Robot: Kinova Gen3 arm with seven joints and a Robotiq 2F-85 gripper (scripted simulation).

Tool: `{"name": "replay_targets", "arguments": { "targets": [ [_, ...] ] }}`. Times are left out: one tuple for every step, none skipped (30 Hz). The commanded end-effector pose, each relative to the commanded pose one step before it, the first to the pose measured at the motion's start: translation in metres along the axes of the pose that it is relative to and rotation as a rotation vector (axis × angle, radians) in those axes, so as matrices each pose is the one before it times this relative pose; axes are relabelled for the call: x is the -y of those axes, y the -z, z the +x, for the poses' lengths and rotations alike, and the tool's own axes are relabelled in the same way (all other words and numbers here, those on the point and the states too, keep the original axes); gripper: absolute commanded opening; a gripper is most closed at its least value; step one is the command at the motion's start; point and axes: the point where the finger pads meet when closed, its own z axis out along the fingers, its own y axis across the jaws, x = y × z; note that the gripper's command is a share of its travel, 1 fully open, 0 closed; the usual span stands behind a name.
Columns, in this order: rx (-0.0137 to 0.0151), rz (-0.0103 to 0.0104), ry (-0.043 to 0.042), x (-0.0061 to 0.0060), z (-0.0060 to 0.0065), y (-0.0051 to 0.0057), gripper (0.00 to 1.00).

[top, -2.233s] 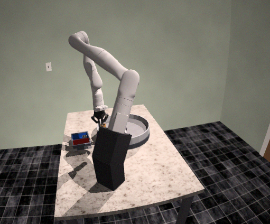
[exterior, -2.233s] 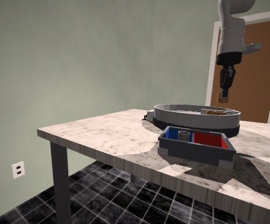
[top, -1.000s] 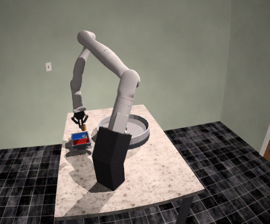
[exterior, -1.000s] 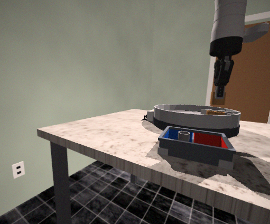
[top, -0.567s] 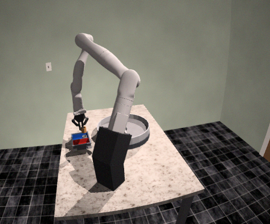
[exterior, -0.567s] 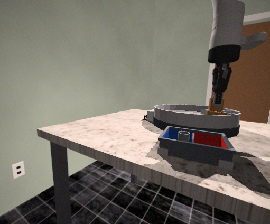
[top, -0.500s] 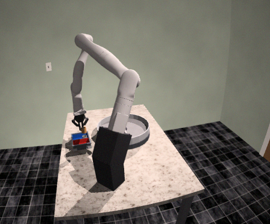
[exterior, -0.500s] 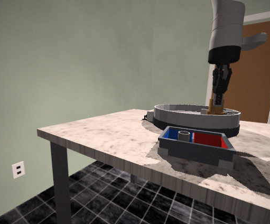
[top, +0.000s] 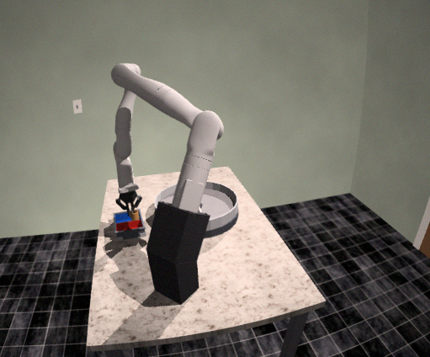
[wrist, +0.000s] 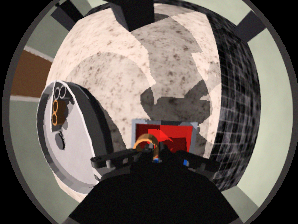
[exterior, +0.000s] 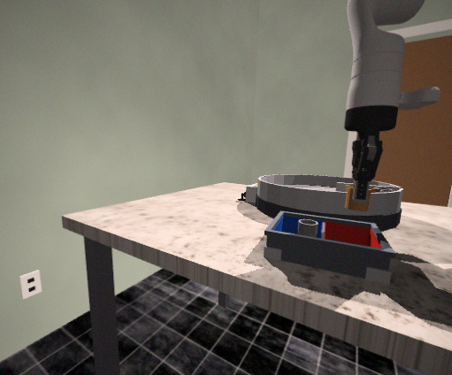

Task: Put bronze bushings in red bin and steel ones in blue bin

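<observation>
My gripper (top: 131, 211) (exterior: 360, 195) is shut on the wall of an upright bronze bushing (top: 135, 215) (exterior: 356, 206) (wrist: 144, 139), holding it in the air just above the turntable-side edge of the two-part bin. In the wrist view the bushing overlaps the left edge of the red bin (top: 123, 227) (exterior: 348, 233) (wrist: 181, 132). A steel bushing (exterior: 302, 228) stands in the blue bin (top: 122, 217) (exterior: 287, 224); it is hidden in the top view. On the turntable (top: 228, 217) (exterior: 303, 195) (wrist: 76, 155), two bronze bushings (wrist: 55, 112) and two steel ones (wrist: 59, 93) show in the wrist view.
The grey walls of the bin tray (exterior: 321, 252) stand around both colours. The turntable's raised rim is close beside it. The black arm base (top: 175, 253) stands on the speckled table (top: 246, 269). A small dark round thing (wrist: 60, 141) is inside the turntable.
</observation>
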Motion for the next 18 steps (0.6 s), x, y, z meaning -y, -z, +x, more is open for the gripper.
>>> {"name": "replay_targets", "arguments": {
  "targets": [
    [-0.00404,0.00833,0.00636,0.00148,0.00366,-0.00518,0.00],
    [0.00000,0.00000,0.00000,0.00000,0.00000,0.00000,0.00],
    [0.00000,0.00000,0.00000,0.00000,0.00000,-0.00467,0.00],
    [0.00000,0.00000,0.00000,0.00000,0.00000,-0.00467,0.00],
    [0.00000,0.00000,0.00000,0.00000,0.00000,-0.00467,0.00],
    [0.00000,0.00000,0.00000,0.00000,0.00000,-0.00467,0.00],
    [0.00000,0.00000,0.00000,0.00000,0.00000,-0.00467,0.00],
    [0.00000,0.00000,0.00000,0.00000,0.00000,0.00000,0.00],
    [0.00000,0.00000,0.00000,0.00000,0.00000,0.00000,0.00],
    [0.00000,0.00000,0.00000,0.00000,0.00000,0.00000,0.00],
    [0.00000,0.00000,0.00000,0.00000,0.00000,0.00000,0.00],
    [0.00000,0.00000,0.00000,0.00000,0.00000,0.00000,0.00],
    [0.00000,0.00000,0.00000,0.00000,0.00000,0.00000,0.00],
    [0.00000,0.00000,0.00000,0.00000,0.00000,0.00000,0.00],
    [0.00000,0.00000,0.00000,0.00000,0.00000,0.00000,0.00],
    [0.00000,0.00000,0.00000,0.00000,0.00000,0.00000,0.00],
    [0.00000,0.00000,0.00000,0.00000,0.00000,0.00000,0.00],
    [0.00000,0.00000,0.00000,0.00000,0.00000,0.00000,0.00]
  ]
}}
